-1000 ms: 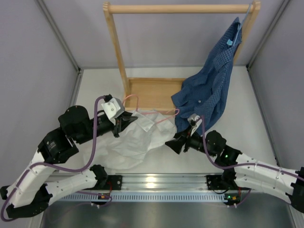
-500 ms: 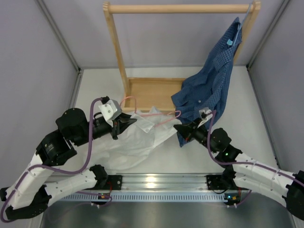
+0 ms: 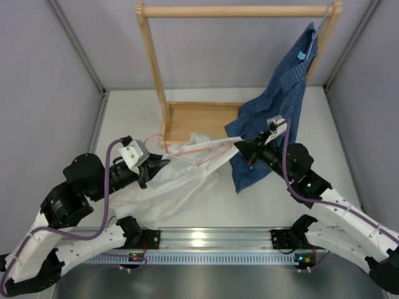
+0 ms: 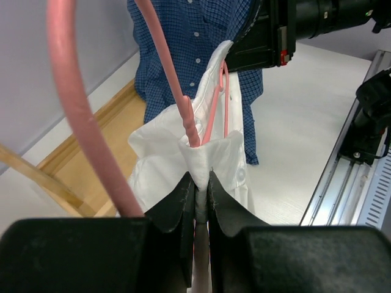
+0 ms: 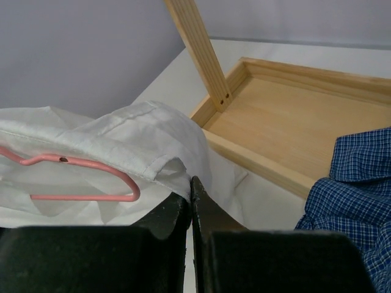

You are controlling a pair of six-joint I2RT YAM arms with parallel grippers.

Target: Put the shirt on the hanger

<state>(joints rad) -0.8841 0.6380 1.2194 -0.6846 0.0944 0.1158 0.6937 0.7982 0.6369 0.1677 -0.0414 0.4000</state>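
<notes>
The white shirt (image 3: 187, 174) is plain, the hanger (image 4: 78, 110) pink, the hanging shirt (image 3: 274, 118) dark-blue checked, the rack (image 3: 154, 62) pale wood.

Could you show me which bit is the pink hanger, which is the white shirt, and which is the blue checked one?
pink hanger (image 4: 73, 91): left wrist view, on the thick wire nearest the camera.
white shirt (image 3: 181, 180): top view, on its crumpled body fabric.
blue checked shirt (image 3: 274, 118): top view, on its hanging front.

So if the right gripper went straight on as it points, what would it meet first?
The white shirt: the right gripper is shut on its edge and more of that cloth lies directly ahead. Past it probably the wooden rack's base, though depth is hard to judge.
</notes>
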